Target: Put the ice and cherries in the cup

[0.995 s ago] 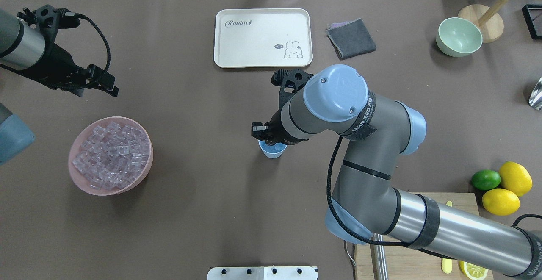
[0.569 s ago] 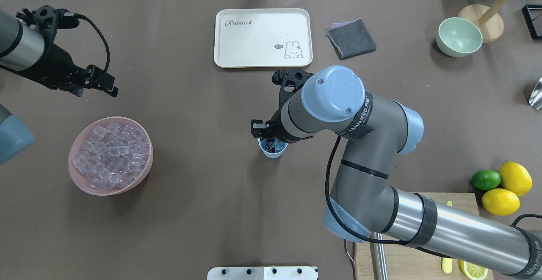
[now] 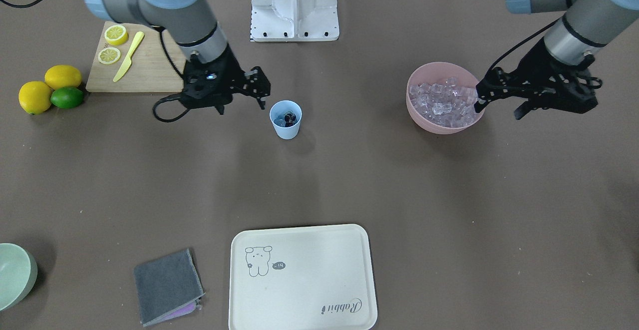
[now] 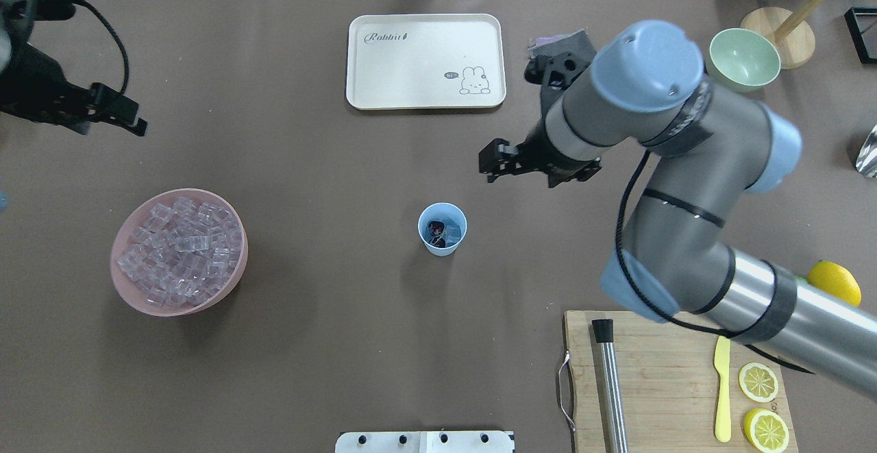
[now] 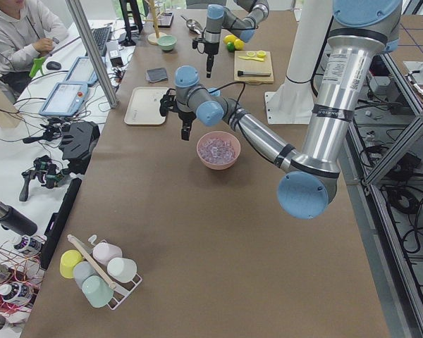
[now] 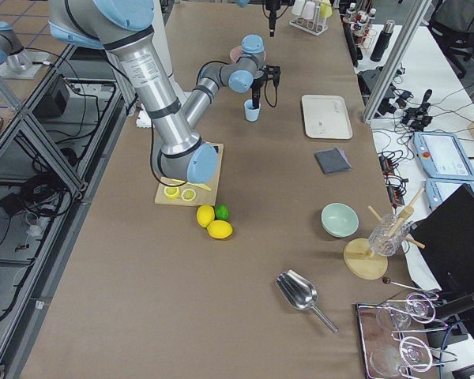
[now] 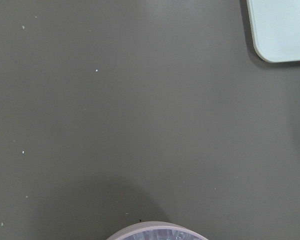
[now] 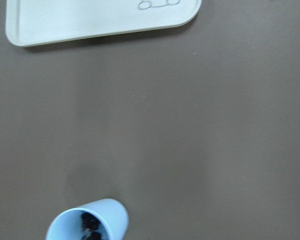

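Note:
The light-blue cup stands upright mid-table, and it also shows in the front view and the right wrist view. Dark cherries lie inside it, with something clear beside them. The ice fills a pink bowl at the left. My right gripper is open and empty, raised beyond and to the right of the cup. My left gripper is open and empty, beyond the pink bowl, near the table's left edge.
A cream rabbit tray lies at the far middle, with a grey cloth and a pale green bowl to its right. A cutting board carries lemon slices, a yellow knife and a metal rod. Lemons and a lime sit beside it.
My right gripper has left the cup's rim and moved up, away and to the right; the cherries now show in the uncovered cup. My left arm has drawn back to the left.

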Controlling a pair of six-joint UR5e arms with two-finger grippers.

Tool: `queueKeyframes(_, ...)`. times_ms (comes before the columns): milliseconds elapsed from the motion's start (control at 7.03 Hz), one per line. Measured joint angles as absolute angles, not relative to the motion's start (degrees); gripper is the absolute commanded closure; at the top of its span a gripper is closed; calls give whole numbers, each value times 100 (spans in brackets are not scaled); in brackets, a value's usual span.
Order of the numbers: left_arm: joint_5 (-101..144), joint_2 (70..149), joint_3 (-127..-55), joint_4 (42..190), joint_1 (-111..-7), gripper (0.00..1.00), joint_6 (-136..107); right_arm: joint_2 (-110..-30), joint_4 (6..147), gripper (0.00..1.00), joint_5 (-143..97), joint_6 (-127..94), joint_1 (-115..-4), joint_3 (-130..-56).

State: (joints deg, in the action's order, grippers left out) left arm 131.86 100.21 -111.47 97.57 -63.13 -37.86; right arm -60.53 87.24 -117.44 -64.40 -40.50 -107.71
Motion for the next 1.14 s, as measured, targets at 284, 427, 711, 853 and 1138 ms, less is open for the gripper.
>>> queueKeyframes(284,13327,9647,-11113,8795,-7432,3,-1398,-6840,9072,2,-12550,-4622,-5204,-11006)
queueKeyframes(427,13340,9584,-10976,8141,-8083,3,-74,-7333,9123,1,-12882,-3537,-5851,-11019)
queueKeyframes(711,13339,9335,-10644,7536,-8930,3,1521,-8241,9358,1,-13210,-1366,-7107,-10992)
queueKeyframes(853,13340,8972,-10596,7521,-9146,3,1769,-8543,9598,1,-13276,-368,-7659,-10957)
queueKeyframes(1138,13351,8628,-10569,7577,-9351,3,1852,-8755,10132,1,-13340,1129,-8502,-10737)
